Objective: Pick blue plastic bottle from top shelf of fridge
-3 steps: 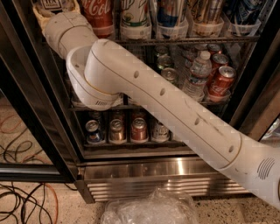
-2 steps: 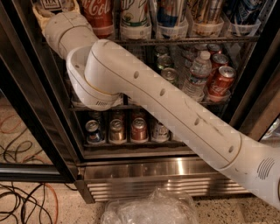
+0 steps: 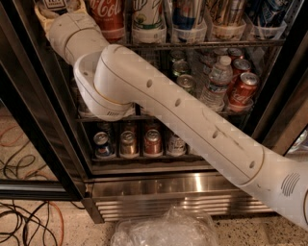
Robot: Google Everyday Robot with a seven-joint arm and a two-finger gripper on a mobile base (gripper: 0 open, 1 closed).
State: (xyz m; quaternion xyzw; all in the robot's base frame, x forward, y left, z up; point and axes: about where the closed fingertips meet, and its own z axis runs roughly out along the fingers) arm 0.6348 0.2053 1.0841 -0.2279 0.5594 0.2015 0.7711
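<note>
**Q:** Reading from foreground to background, what is shown?

**A:** On the floor lie a crumpled clear plastic bag (image 3: 163,229) and loose cables (image 3: 21,216). Behind them is the fridge (image 3: 168,188), with its louvred steel base and its door open. The white arm (image 3: 192,122) crosses the lower racks of cans (image 3: 129,143) and a small water bottle (image 3: 219,77). It bends at a round elbow joint (image 3: 103,89) and rises to the left end of the top shelf (image 3: 202,44).

**Q:** Where are the gripper and the target?

**A:** The gripper (image 3: 48,14) sits at the top-left edge of the view, mostly cut off, in the leftmost slot of the shelf. It is shut, but whether it is clamped on anything cannot be told. A white label with dark lettering shows just above it, left of the red Coca-Cola bottle (image 3: 108,17). That label is judged to belong to the blue plastic bottle (image 3: 54,4), though little of the bottle is visible.

**Q:** How is the step done well?

**A:** The grasp should probably close squarely on the bottle's body, above its clear plastic holder. The bottle should then be lifted straight up until its base clears the holder rim, and only then drawn outward. The wrist should stay clear of the Coca-Cola bottle and the door frame.
</note>
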